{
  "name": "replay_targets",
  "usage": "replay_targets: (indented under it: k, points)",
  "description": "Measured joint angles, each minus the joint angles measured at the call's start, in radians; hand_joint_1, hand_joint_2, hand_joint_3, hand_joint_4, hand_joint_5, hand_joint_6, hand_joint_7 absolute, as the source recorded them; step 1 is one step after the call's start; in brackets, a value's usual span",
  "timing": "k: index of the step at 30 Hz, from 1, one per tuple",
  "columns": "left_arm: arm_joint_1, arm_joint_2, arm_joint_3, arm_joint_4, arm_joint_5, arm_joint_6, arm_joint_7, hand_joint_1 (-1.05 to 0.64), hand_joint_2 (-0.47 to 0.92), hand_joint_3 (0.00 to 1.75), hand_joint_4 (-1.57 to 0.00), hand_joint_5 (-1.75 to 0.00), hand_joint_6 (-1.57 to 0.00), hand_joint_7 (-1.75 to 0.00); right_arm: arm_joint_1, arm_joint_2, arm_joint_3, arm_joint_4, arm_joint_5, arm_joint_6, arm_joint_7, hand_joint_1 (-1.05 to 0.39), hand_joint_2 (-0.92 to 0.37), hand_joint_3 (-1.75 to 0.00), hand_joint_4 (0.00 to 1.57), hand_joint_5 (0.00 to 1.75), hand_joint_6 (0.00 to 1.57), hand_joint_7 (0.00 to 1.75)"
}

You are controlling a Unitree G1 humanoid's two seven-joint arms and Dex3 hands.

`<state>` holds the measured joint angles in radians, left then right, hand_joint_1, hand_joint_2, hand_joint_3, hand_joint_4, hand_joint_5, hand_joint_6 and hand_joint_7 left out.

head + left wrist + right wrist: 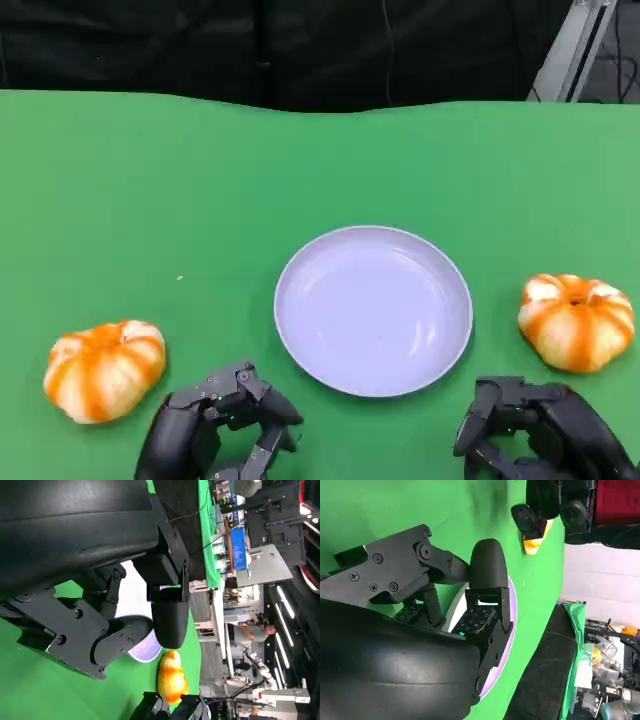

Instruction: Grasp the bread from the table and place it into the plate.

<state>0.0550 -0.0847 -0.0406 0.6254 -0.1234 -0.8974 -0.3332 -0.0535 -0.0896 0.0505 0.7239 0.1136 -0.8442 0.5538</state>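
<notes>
From the head view, the plate [373, 308] lies bare between two breads; the right bread [577, 320] sits just beyond the right hand [540, 435], the left bread [104, 368] beside the left hand [215, 430]. Both wrist views show fingers loosely curled, grasping nothing.

Bread, pumpkin-shaped, orange with white stripes: two pieces, the left bread [104, 369] near the table's left front and the right bread [577, 320] to the right of the plate, both lying on the green table [150, 200]. Plate [373, 309], pale lavender, round: one, set between the two breads and apart from each. Black robot hands: two, the left hand [220, 425] and the right hand [535, 432], at the table's near edge with nothing in either; green table: one.
</notes>
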Motion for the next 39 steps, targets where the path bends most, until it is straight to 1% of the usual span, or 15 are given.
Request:
replay_targets:
  k: [1,2,4,6,8,11,14,15,16,18,20,23,26,33,39]
  points:
    - [0.002,0.000,0.000,-0.004,-0.001,0.005,0.000,-0.25,0.89,0.32,-1.09,-0.11,-1.04,-0.03,0.000,0.000,0.000,0.000,0.000,0.001,0.000,-0.10,-0.73,-0.78,0.85,1.41,0.86,1.12]
    - [0.005,0.000,0.000,-0.011,-0.002,0.011,0.000,-0.25,0.90,0.29,-1.08,-0.06,-1.01,-0.02,0.000,0.000,0.000,-0.001,0.000,0.002,0.000,-0.10,-0.73,-0.78,0.85,1.41,0.86,1.12]
    - [0.011,-0.001,0.001,-0.018,-0.005,0.016,0.000,-0.25,0.90,0.24,-0.97,-0.01,-0.91,0.00,0.000,0.000,0.000,-0.002,0.000,0.003,0.000,-0.10,-0.73,-0.78,0.85,1.41,0.86,1.12]
    - [0.014,-0.001,0.002,-0.020,-0.017,0.022,-0.001,-0.25,0.91,0.20,-0.90,0.00,-0.84,0.00,0.000,0.000,0.000,-0.003,-0.001,0.003,0.000,-0.09,-0.72,-0.79,0.85,1.41,0.86,1.12]
    - [0.018,-0.001,0.001,-0.038,-0.034,0.035,-0.005,-0.32,0.92,0.13,-0.79,0.00,-0.75,0.00,0.000,0.000,0.000,-0.003,-0.002,0.003,-0.002,-0.09,-0.72,-0.78,0.85,1.42,0.86,1.12]
    - [0.023,0.002,-0.002,-0.072,-0.045,0.051,-0.022,-0.43,0.92,0.14,-0.74,0.00,-0.65,0.00,0.001,0.000,0.001,-0.011,-0.002,0.003,-0.004,-0.10,-0.73,-0.78,0.86,1.42,0.86,1.12]
    - [0.022,0.009,-0.001,-0.084,-0.046,0.050,-0.032,-0.47,0.92,0.15,-0.73,0.00,-0.63,0.00,0.000,0.000,0.002,-0.016,-0.002,0.003,-0.004,-0.09,-0.74,-0.77,0.86,1.42,0.86,1.11]
    - [0.022,0.011,0.000,-0.085,-0.046,0.050,-0.035,-0.58,0.92,0.12,-0.67,0.00,-0.55,0.00,0.001,0.000,0.002,-0.016,-0.002,0.003,-0.004,-0.09,-0.74,-0.77,0.86,1.41,0.86,1.12]
    - [0.024,0.015,0.000,-0.091,-0.043,0.051,-0.035,-0.64,0.92,0.10,-0.65,0.00,-0.52,0.00,0.000,0.000,0.002,-0.016,-0.002,0.003,-0.004,-0.09,-0.74,-0.76,0.85,1.41,0.86,1.12]
    - [0.027,0.043,0.000,-0.129,-0.038,0.049,-0.036,-0.66,0.92,0.10,-0.63,0.00,-0.51,0.00,0.001,0.000,0.002,-0.016,-0.002,0.003,-0.003,-0.09,-0.74,-0.76,0.85,1.41,0.86,1.12]
    - [0.029,0.076,0.004,-0.174,-0.038,0.051,-0.036,-0.75,0.90,0.05,-0.57,0.00,-0.48,0.00,0.001,0.000,0.002,-0.016,-0.003,0.003,-0.003,-0.09,-0.73,-0.76,0.86,1.40,0.87,1.12]
    - [0.039,0.126,0.019,-0.273,-0.038,0.083,-0.035,-0.77,0.90,0.03,-0.56,0.00,-0.48,0.00,0.000,0.000,0.002,-0.015,-0.009,0.002,-0.007,-0.09,-0.73,-0.77,0.86,1.40,0.87,1.12]
    - [0.044,0.150,0.039,-0.325,-0.022,0.101,-0.025,-0.78,0.90,0.02,-0.63,-0.03,-0.50,-0.01,0.000,0.000,0.002,-0.015,-0.014,0.002,-0.009,-0.09,-0.73,-0.77,0.86,1.40,0.87,1.12]
    - [0.057,0.193,0.132,-0.378,0.197,0.096,0.134,-0.80,0.90,0.01,-0.70,-0.03,-0.55,-0.02,0.000,0.000,0.002,-0.015,-0.014,0.002,-0.009,-0.10,-0.72,-0.78,0.85,1.42,0.86,1.13]
    - [0.056,0.268,0.195,-0.394,0.373,0.065,0.253,-0.82,0.91,0.00,-0.61,0.00,-0.60,-0.02,-0.001,0.000,0.002,-0.013,-0.016,0.002,-0.009,-0.10,-0.72,-0.79,0.85,1.42,0.86,1.12]
